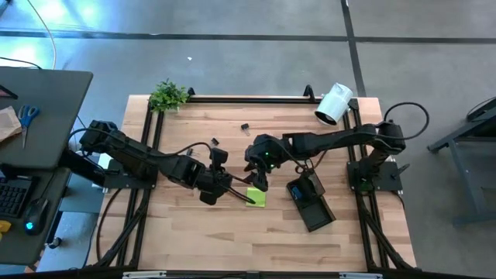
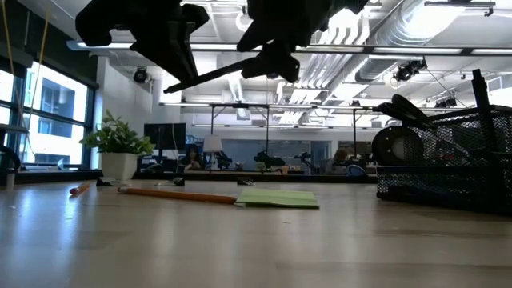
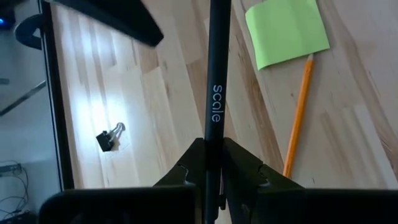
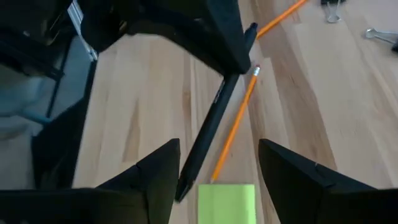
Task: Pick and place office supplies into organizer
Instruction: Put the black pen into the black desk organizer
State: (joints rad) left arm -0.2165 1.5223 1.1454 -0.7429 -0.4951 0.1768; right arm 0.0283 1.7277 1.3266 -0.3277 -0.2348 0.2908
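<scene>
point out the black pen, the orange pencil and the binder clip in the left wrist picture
black pen (image 3: 214, 93), left wrist view, on its barrel just above the printed word
orange pencil (image 3: 300, 112), left wrist view, middle of its shaft
binder clip (image 3: 106, 140), left wrist view, on its black body

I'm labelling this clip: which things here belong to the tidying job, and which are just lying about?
Job:
pen, in the left gripper
pencil
sticky pad
binder clip
organizer

Lying about:
plant
white camera
blue scissors on the side desk
</scene>
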